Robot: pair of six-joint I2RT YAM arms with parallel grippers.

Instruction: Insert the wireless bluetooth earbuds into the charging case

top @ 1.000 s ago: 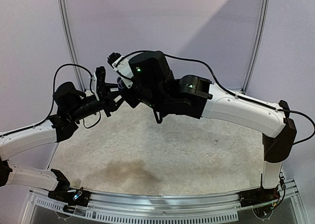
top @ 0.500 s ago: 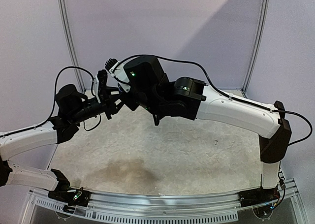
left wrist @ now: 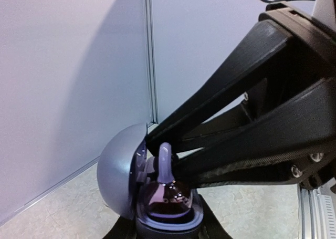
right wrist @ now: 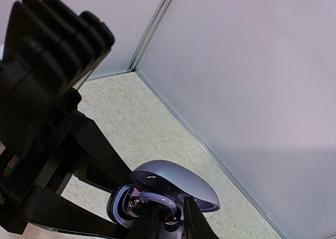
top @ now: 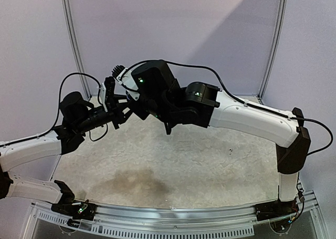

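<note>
Above the far left of the table [top: 210, 165], both my arms meet in mid-air, so any part that slips would fall to the surface below.

Risk 1: my right claw [right wrist: 173, 221] stands narrow, its tips flanking the bud [left wrist: 165, 157]. I cannot tell whether they pinch it or merely sit beside it. The bud's stem stands upright out of the case [left wrist: 168, 226], so I judge it not fully seated. Pulling away with a tip dragging on it would likely lift it out.

Risk 2: the lid [left wrist: 118, 178] stands open just left of the bud. A sideways retreat could knock it, or twist the case in my left claw [top: 113, 103], which grips the case body by its sides.

Pose, near to far: my left arm climbs from its base at the near left, wrist angled right. My right arm rises at the near right, then reaches far across leftward, wrist turned toward the case.
</note>
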